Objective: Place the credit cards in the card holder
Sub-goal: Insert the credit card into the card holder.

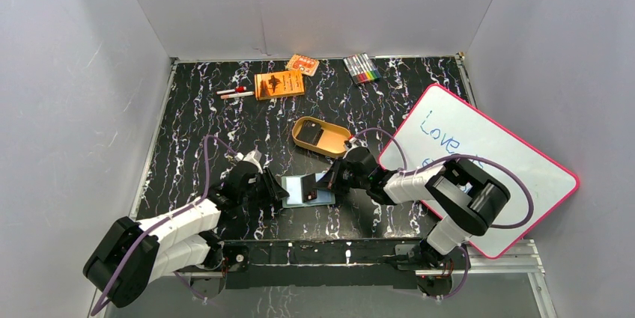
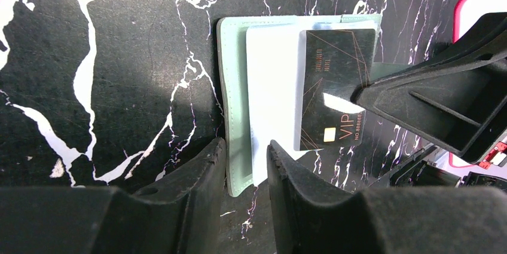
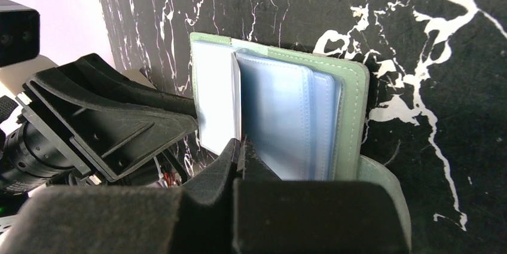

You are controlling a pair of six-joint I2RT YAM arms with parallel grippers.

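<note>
While the right claw (image 2: 366, 95) is pinched tight on one long edge of a thin black credit card with gold VIP lettering (image 2: 335, 86), that card lies across the clear pockets of the small sage-green folding card holder (image 2: 234, 86). The holder is spread open on the black white-veined marble bench (image 2: 107, 57), bottom centre in the overhead view.

From the right wrist view you basically get the card edge-on. It's just a thin dark line between a pale leaf and the bluish sleeves, right above the closed fingertips.

The left claw (image 2: 245, 155) is at the opposite side of the wallet with its fingers apart. One tip is on the bench just beside the green cover and the other is on the pale inner leaf, so the cover's edge sits in the gap. Can't tell if it's actually pressing down.

Further up the overhead frame, above the wallet, there's a golden oval tin (image 1: 333, 141) with a second dark card (image 1: 310, 133) lying in it. An orange booklet (image 1: 279, 84) and a pack of coloured markers (image 1: 361, 68) sit near the top edge of the bench. A pink-rimmed whiteboard (image 1: 479, 161) with blue writing fills the right side.
</note>
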